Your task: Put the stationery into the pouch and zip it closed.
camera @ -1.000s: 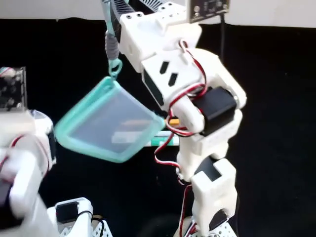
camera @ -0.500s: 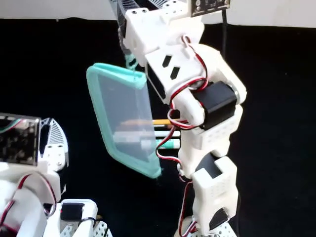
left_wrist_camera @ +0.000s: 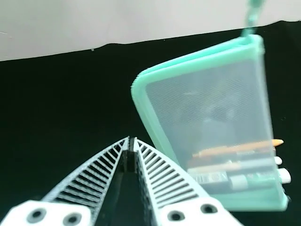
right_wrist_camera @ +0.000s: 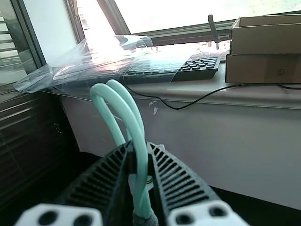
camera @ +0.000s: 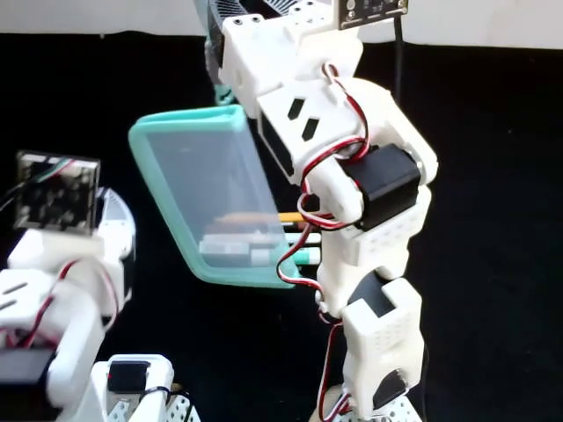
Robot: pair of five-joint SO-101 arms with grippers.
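Hanging pouch (camera: 198, 176) in front of stationery (camera: 242, 248), right fingers (right_wrist_camera: 101, 181) clamping its strap (right_wrist_camera: 123, 113), left fingers (left_wrist_camera: 94, 174) clenched.

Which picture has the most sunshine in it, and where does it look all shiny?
Right wrist view: daylight pours in through the window and glares white off the clear plastic sheet; the pouch strap pinched in the right hand is lit too. High view and left wrist view: the black table is dark, so the pouch stands out pale.
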